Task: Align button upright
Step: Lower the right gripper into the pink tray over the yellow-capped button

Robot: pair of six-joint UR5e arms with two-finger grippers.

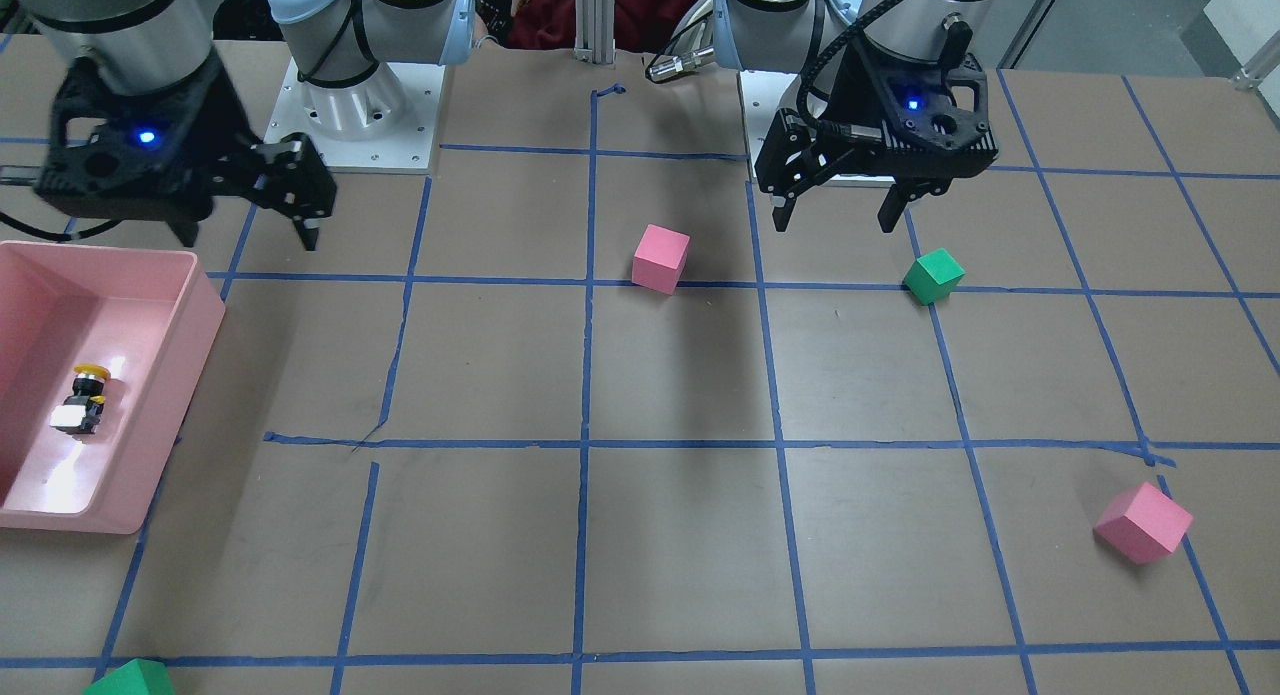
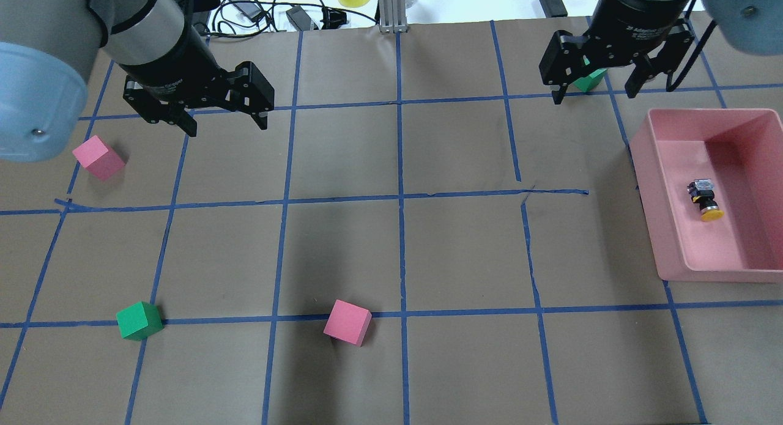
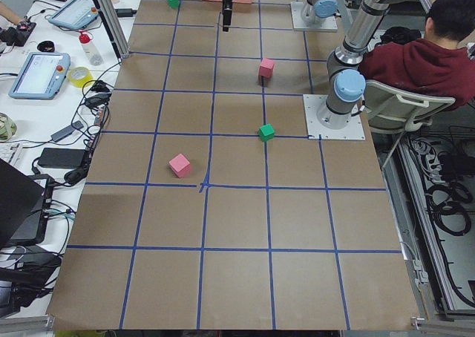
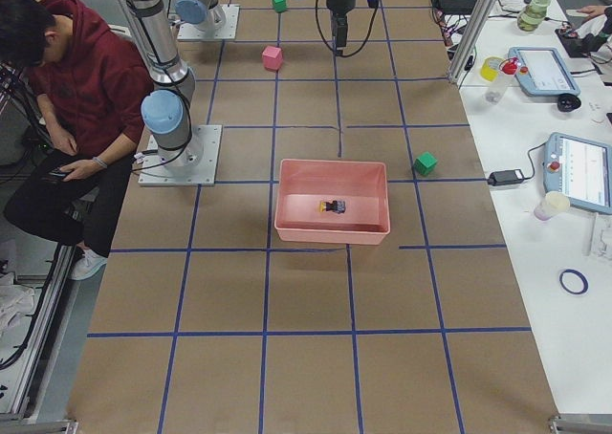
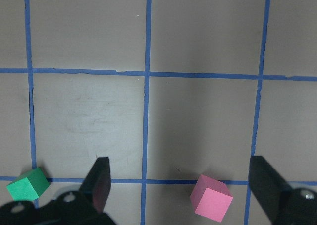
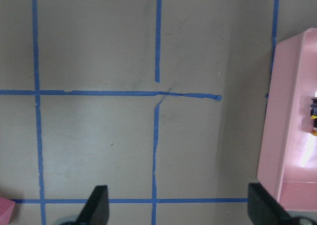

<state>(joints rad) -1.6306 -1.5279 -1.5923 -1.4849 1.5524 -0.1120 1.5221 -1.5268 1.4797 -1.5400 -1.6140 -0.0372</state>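
Note:
The button [image 2: 705,200] lies on its side inside the pink bin [image 2: 642,168], with its yellow cap toward the robot and its black-and-white base away. It also shows in the front view [image 1: 85,400] and at the right edge of the right wrist view [image 6: 314,117]. My right gripper [image 2: 595,95] is open and empty, hovering above the table to the left of the bin. My left gripper [image 2: 226,124] is open and empty over the table's left half, far from the bin.
A pink cube [image 2: 98,158] and a green cube [image 2: 139,320] lie on the left, another pink cube [image 2: 347,322] near the middle front. A green cube [image 2: 590,81] sits beyond the bin's far left corner. Blue tape lines grid the brown table.

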